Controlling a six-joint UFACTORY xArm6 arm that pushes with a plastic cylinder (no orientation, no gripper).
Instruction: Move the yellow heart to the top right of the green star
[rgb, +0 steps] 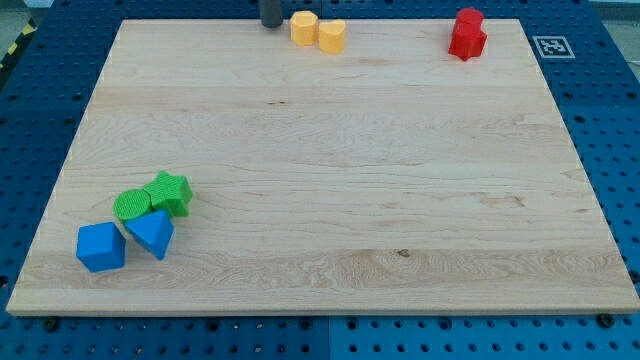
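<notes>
My tip (271, 25), a bare end effector holding nothing, sits just left of the yellow hexagon (303, 27) touching the yellow heart (332, 35). Approach step; next I must separate the heart and push it toward the distant green star (170, 192).

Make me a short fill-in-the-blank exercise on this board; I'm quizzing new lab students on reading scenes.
1. My tip stands at the view's top, just left of the two ____ blocks.
2. The green star sits in the view's lower ____ part of the board.
3. The red block lies near the view's top ____ corner.

Missing words: yellow; left; right
</notes>
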